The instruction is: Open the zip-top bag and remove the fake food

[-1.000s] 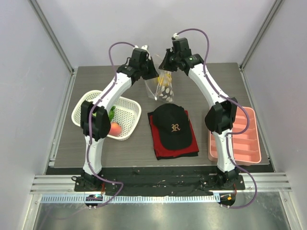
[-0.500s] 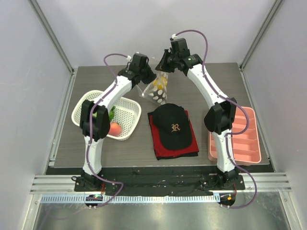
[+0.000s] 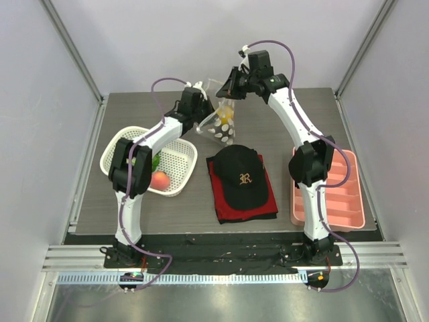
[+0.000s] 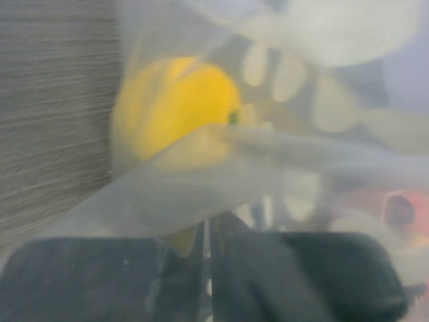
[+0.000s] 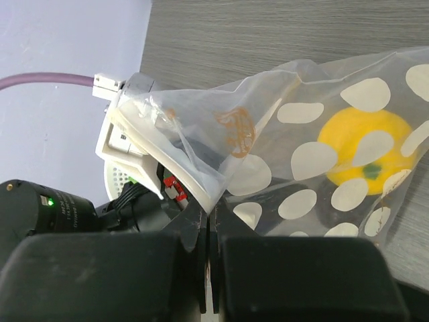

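Note:
The zip-top bag point(image 3: 221, 122), clear with white dots, hangs above the far middle of the table between both grippers. My left gripper point(image 3: 203, 118) is shut at its open mouth, and my right gripper point(image 3: 228, 92) is shut on its upper edge. In the left wrist view the bag point(image 4: 281, 154) fills the frame beyond the shut gripper point(image 4: 208, 245), with the yellow citrus point(image 4: 171, 107) inside. In the right wrist view the gripper point(image 5: 208, 215) pinches the bag's corner point(image 5: 214, 181), and the citrus point(image 5: 365, 144) shows inside. A peach point(image 3: 159, 180) and a green vegetable point(image 3: 155, 159) lie in the basket. The brown ball is not clear.
A white mesh basket point(image 3: 110, 151) stands at the left. A black cap point(image 3: 240, 176) lies on a red cloth point(image 3: 218, 194) at the middle. A pink tray point(image 3: 355, 201) lies at the right edge. The left arm's wrist point(image 5: 131, 127) shows close to the right gripper.
The left gripper has dropped. The right gripper turned slightly. The bag now hangs slanted.

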Robot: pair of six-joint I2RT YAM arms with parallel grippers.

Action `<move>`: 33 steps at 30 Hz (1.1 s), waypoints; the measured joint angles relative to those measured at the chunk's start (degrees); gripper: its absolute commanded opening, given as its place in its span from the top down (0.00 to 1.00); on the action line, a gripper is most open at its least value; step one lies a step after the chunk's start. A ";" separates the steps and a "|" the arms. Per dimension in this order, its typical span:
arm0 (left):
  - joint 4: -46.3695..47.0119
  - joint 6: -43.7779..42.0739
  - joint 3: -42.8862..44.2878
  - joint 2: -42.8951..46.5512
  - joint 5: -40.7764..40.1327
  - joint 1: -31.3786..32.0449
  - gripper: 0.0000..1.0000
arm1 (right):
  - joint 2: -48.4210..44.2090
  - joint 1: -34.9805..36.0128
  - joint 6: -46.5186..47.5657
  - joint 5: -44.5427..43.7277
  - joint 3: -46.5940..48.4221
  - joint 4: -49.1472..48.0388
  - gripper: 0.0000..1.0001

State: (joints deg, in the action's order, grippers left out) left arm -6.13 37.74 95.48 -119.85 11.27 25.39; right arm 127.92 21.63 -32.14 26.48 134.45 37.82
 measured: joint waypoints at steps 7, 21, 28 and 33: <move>-1.81 -6.40 5.35 -2.58 7.87 0.42 0.61 | 0.13 -0.39 -2.43 2.03 -0.57 -4.85 0.99; -6.97 -8.72 8.33 -8.79 6.14 -0.85 0.27 | 3.39 -0.02 -10.67 -0.52 -5.14 -14.08 0.98; -4.61 -3.98 6.34 -10.62 9.57 -3.61 0.36 | 3.34 1.07 -21.97 -2.56 -13.49 -23.04 0.99; -1.68 -1.92 5.20 -11.78 12.87 -4.74 0.45 | 3.13 2.12 -28.70 -6.25 -17.88 -28.55 0.99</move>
State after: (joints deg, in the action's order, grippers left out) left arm -7.81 35.81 100.68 -131.63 24.14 20.64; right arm 131.04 23.75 -60.84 20.23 116.57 9.28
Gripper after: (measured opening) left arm 0.562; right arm 0.028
